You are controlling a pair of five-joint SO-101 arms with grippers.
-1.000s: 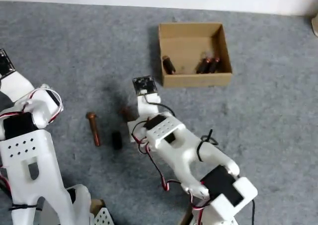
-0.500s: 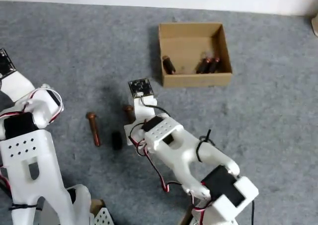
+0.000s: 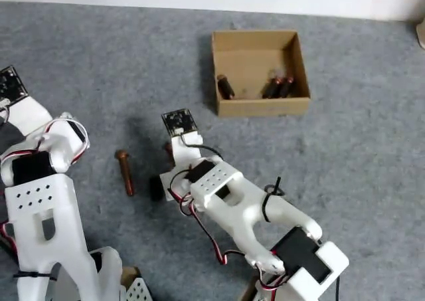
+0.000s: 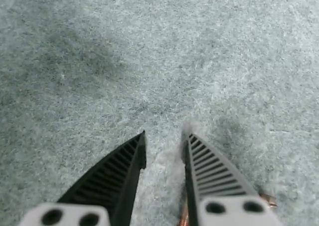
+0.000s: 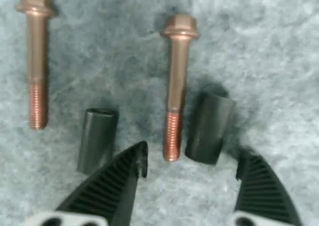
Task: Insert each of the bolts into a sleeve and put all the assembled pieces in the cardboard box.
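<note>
The right claw (image 5: 193,161) hangs wide open over the grey carpeted tabletop (image 3: 358,181) with nothing in its grip. Its ribbed black fingers (image 5: 122,183) straddle the threaded end of the inner copper-coloured hex-head bolt (image 5: 177,81) and the near end of the inner black cylindrical sleeve (image 5: 209,128). These two lie just beside each other, nearly parallel, and neither touches a finger. Along the same row lies the outer black cylindrical sleeve (image 5: 97,141), and beyond it the outer copper-coloured hex-head bolt (image 5: 35,59), each apart from its neighbour.

From above, the wrist of the white right arm (image 3: 226,191) stands over the inner pair, with a bit of the inner bolt peeping out beside it. The outer sleeve sits half tucked against the wrist's edge. The outer bolt lies in the open between the two arms.

The white left arm (image 3: 40,201) stands at the tabletop's left side. The left claw (image 4: 164,138) is parted by a narrow gap with nothing between its fingers, and a copper-coloured bolt shows partly behind one of them.

The brown open-topped cardboard box (image 3: 262,107) stands beyond the right arm, apart from the loose parts. It holds what look like three dark assembled pieces (image 3: 226,86), one alone by the wall nearer the left arm and two close together at the opposite side.
</note>
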